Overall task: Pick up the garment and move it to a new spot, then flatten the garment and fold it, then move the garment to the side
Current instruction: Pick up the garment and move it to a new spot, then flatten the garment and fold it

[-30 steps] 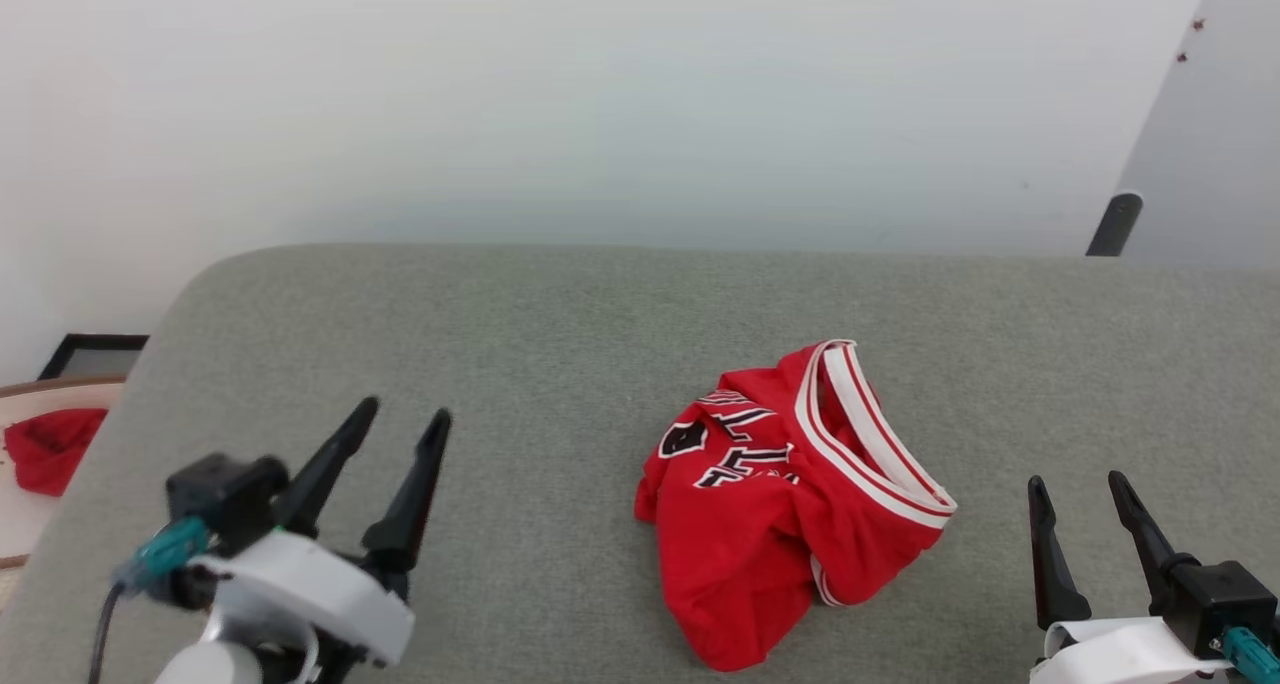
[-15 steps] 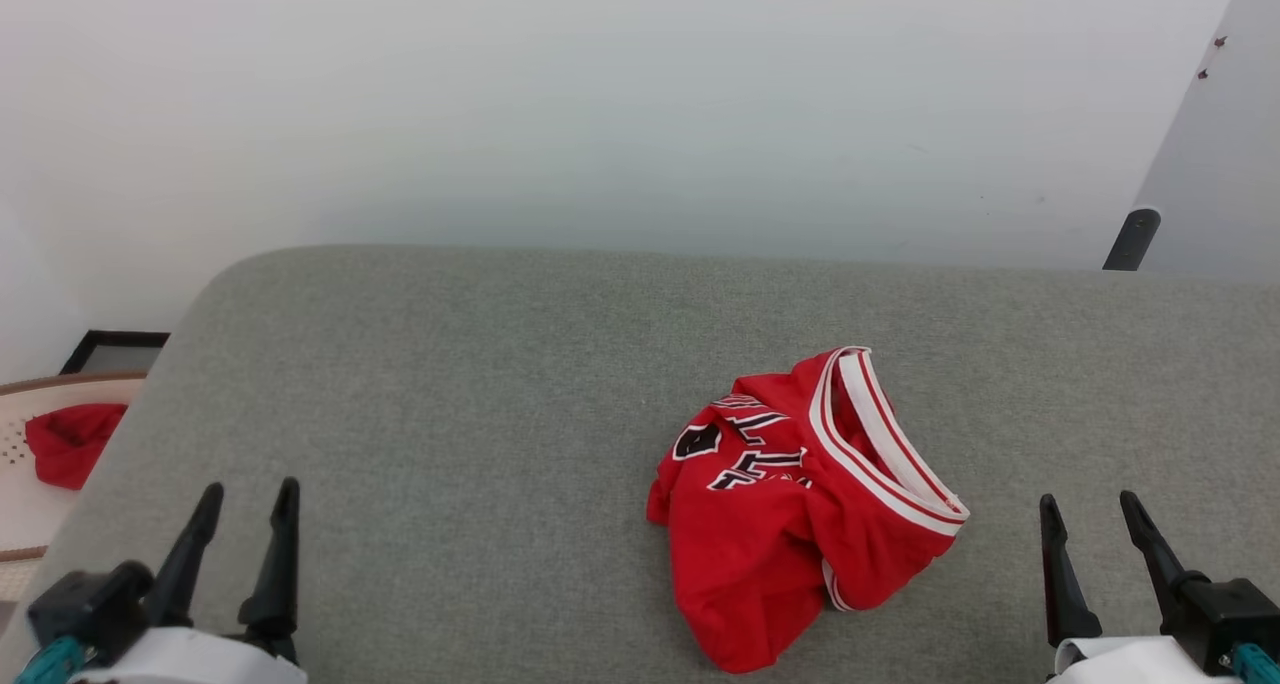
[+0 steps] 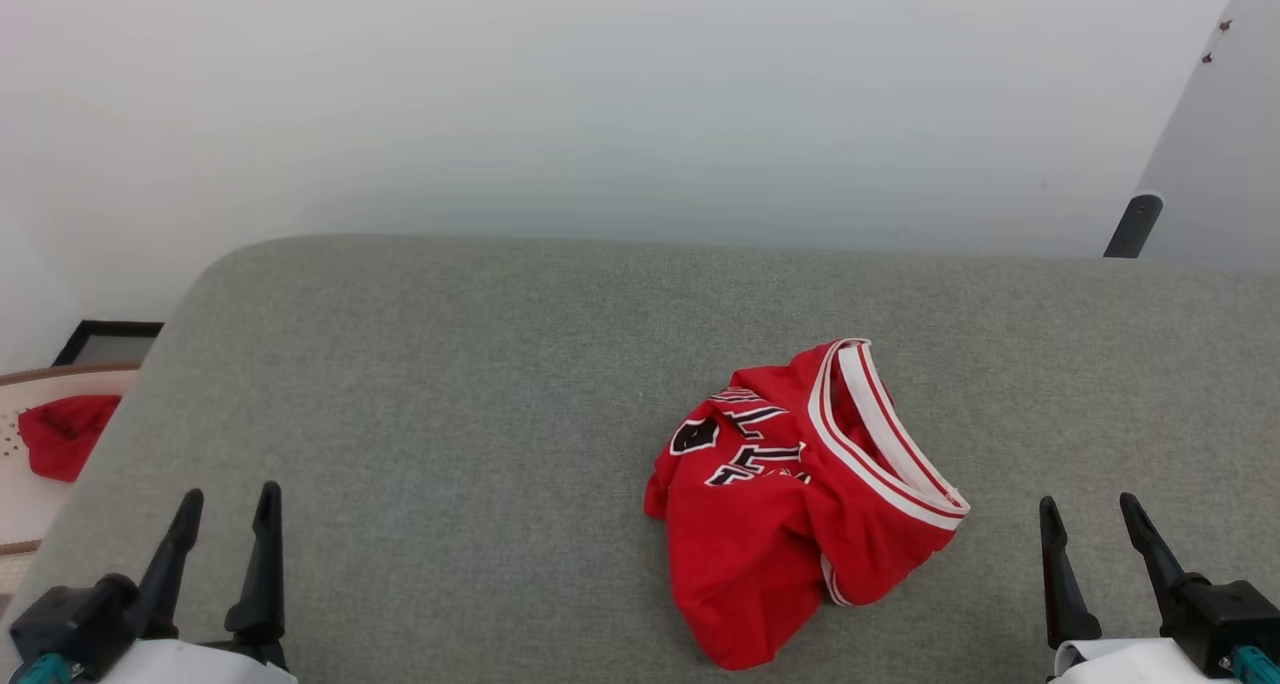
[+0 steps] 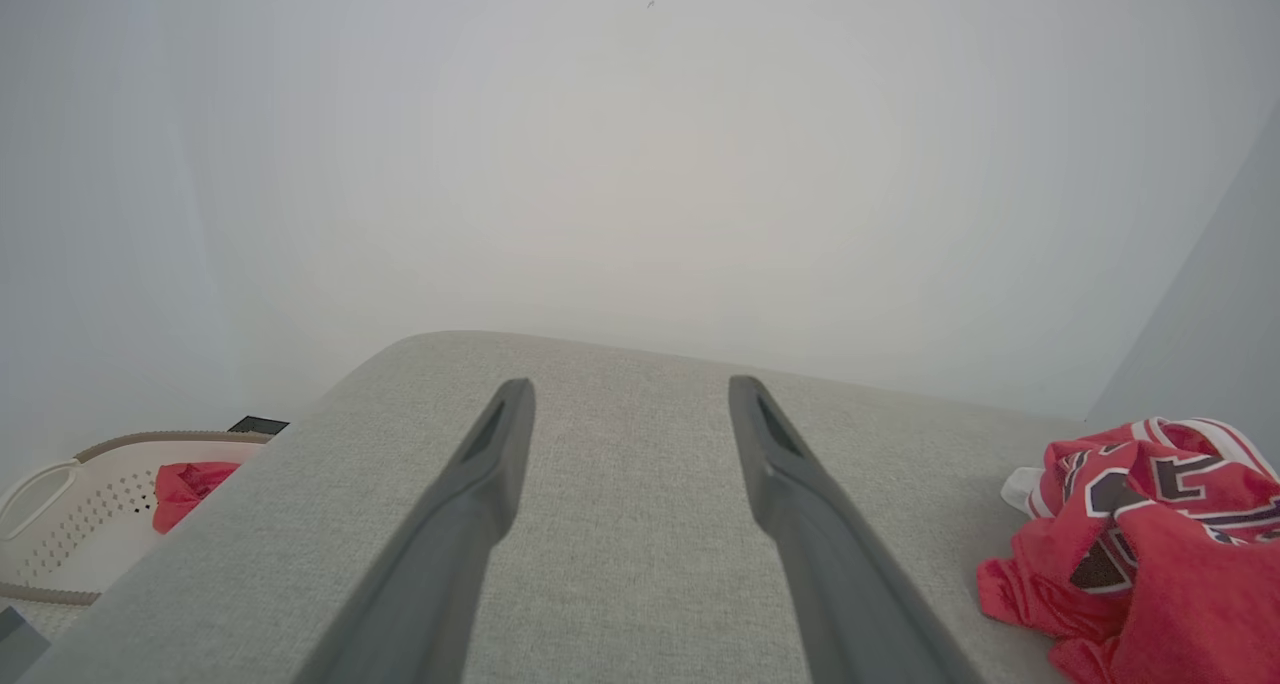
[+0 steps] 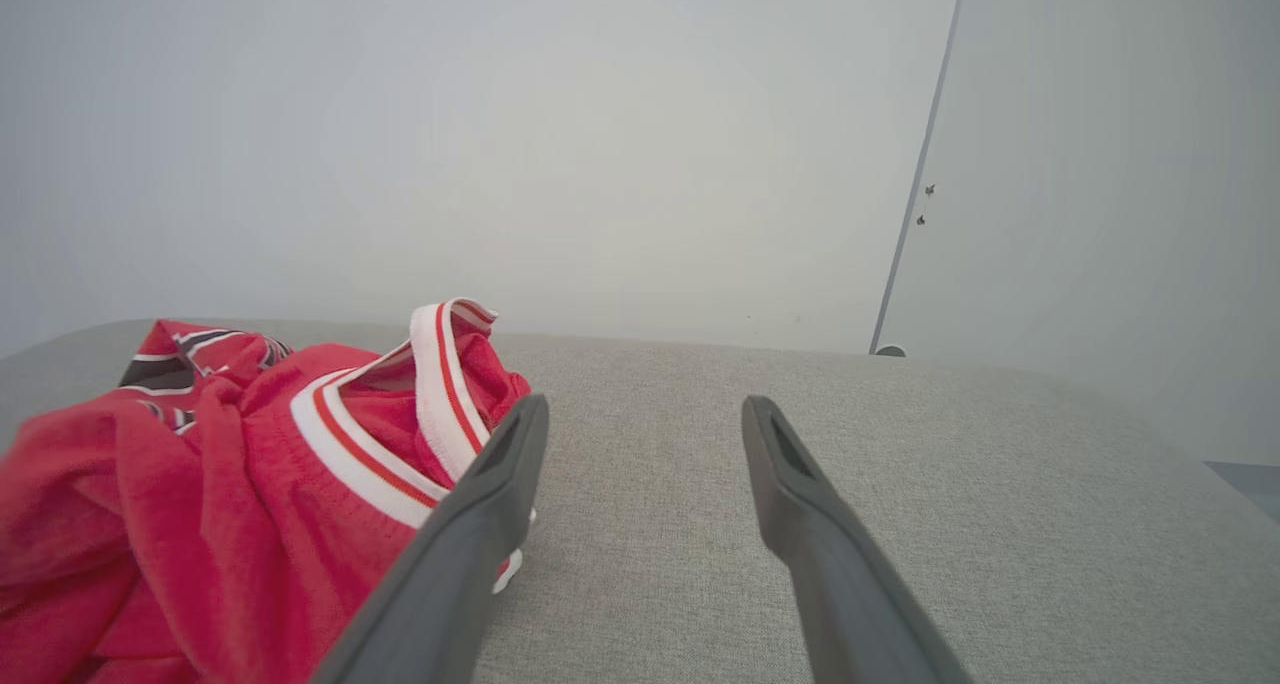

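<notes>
Left tool [image 3: 229, 491]: fingers apart, empty, now back low at near left after being raised and forward a second ago. Right tool [image 3: 1088, 500]: apart, empty, unmoved. Jersey [image 3: 790, 504] crumpled on grey pad [image 3: 450, 364], right of centre, nearer right tool, untouched. Reads as a reset; pick-up or flattening probably next. Far left: red scrap [image 3: 60, 434] in basket [image 4: 60, 554]

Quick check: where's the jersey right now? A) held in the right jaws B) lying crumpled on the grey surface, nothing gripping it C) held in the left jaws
B: the garment lies bunched on the grey surface, while the left gripper and right gripper sit open and empty, apart from it.
</notes>
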`<state>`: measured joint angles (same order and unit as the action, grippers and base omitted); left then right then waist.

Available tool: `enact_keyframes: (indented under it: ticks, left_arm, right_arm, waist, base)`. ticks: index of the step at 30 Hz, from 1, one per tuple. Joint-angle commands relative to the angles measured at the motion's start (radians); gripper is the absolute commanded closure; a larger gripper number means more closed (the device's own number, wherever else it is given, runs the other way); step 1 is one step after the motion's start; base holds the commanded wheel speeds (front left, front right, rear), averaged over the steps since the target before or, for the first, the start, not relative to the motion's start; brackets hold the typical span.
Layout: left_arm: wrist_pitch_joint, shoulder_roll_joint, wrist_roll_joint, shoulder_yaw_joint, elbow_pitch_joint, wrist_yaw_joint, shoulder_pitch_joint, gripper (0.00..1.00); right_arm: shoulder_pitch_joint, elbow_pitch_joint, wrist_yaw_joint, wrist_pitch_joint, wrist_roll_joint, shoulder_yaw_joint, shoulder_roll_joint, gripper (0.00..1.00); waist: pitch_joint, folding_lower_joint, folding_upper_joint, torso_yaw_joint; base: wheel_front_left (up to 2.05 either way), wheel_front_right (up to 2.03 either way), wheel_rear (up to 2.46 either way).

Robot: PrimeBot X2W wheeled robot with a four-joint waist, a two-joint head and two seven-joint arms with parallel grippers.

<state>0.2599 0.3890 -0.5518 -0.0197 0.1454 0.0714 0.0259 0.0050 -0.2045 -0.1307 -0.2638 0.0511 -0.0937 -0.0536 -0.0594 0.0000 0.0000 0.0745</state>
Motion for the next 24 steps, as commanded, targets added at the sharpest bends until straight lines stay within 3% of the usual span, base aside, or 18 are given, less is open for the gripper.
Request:
enact_keyframes:
  ticks: [1,13,20,24]
  left_arm:
    - [0.004,-0.004,0.01,0.005,-0.004,0.0,0.005,0.0]
    - [-0.022,-0.005,0.029,-0.025,-0.029,0.003,-0.024,0.0]
    - [-0.137,0.015,0.006,-0.065,-0.104,0.014,-0.077,0.0]
    - [-0.26,0.017,-0.039,-0.098,-0.154,0.018,-0.115,0.0]
  right_arm:
    - [0.004,0.0,0.0,-0.001,0.003,0.001,0.002,0.0]
    - [-0.01,-0.014,0.0,-0.001,0.018,0.02,-0.001,0.0]
    - [-0.031,-0.017,0.0,-0.001,0.024,0.047,-0.006,0.0]
    - [-0.041,-0.013,0.0,-0.001,0.03,0.055,-0.008,0.0]
  waist:
    - [0.003,0.0,0.0,-0.002]
    - [0.02,0.0,0.0,0.007]
    - [0.045,0.0,0.0,-0.015]
    - [0.067,0.0,0.0,-0.037]
  base:
    - [0.0,0.0,0.0]
    - [0.0,0.0,0.0]
    - [0.0,0.0,0.0]
    - [0.0,0.0,0.0]
